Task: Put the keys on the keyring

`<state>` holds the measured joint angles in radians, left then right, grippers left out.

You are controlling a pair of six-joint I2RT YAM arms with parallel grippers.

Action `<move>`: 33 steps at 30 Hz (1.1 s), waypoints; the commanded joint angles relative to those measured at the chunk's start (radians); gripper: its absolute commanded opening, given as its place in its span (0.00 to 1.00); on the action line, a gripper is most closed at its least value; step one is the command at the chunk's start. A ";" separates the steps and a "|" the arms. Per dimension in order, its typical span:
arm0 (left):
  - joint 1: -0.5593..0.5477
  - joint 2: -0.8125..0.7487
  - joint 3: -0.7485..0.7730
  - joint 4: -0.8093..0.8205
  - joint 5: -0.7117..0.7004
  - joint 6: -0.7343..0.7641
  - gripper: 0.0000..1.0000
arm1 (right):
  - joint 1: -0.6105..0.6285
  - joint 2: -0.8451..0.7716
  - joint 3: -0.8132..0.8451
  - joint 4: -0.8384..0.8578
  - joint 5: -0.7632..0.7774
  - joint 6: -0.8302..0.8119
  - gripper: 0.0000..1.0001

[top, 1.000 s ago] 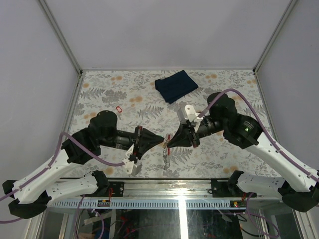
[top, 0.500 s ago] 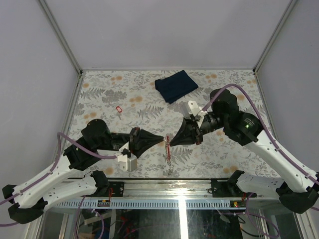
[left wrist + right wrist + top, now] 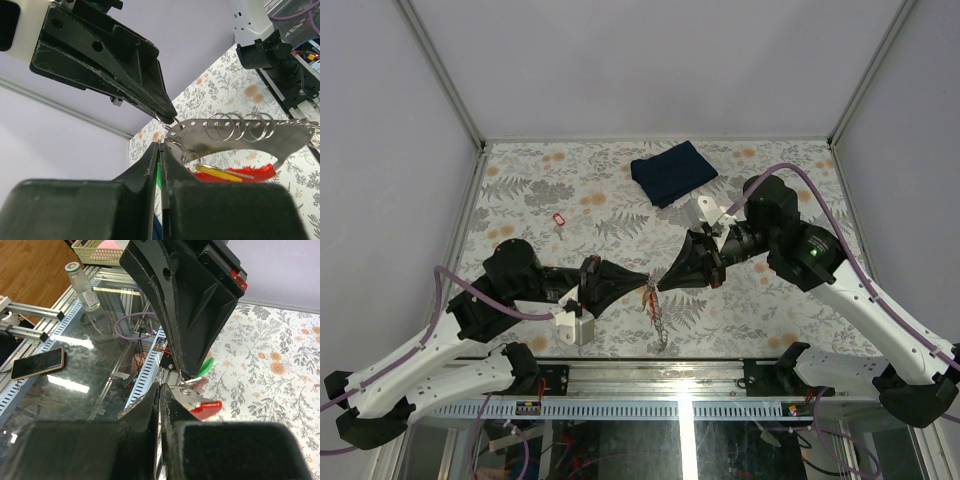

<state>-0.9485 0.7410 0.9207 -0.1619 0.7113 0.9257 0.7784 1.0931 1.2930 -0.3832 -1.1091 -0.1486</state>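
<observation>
My left gripper [image 3: 642, 283] and right gripper [image 3: 665, 285] meet tip to tip above the table's near middle. The keyring [image 3: 651, 296] hangs between them, its chain trailing down. In the left wrist view my left gripper [image 3: 160, 144] is shut on the green-headed key [image 3: 159, 176]. Just beyond it are the keyring's silvery holed plate with several rings [image 3: 240, 132], the yellow-headed key [image 3: 220, 174] and the red tag [image 3: 260, 172]. In the right wrist view my right gripper [image 3: 160, 386] is shut on the keyring's metal edge, next to the red tag [image 3: 207, 407] and the green key head [image 3: 206, 365].
A folded dark blue cloth [image 3: 672, 170] lies at the back middle of the floral table [image 3: 800, 180]. A small separate red tag [image 3: 558, 219] lies at the left. Grey walls close in both sides. The frame rail [image 3: 660, 370] runs along the near edge.
The left wrist turned a second ago, then held. The right gripper has barely moved. The keyring stays pinched between the two tips, its chain swinging.
</observation>
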 commanded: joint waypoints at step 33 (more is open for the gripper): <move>-0.003 0.048 0.123 -0.150 0.099 0.089 0.00 | -0.007 0.001 0.052 -0.030 0.032 -0.023 0.00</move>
<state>-0.9485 0.7868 1.0058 -0.2890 0.7799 0.9894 0.7776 1.1088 1.3003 -0.4362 -1.0847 -0.1585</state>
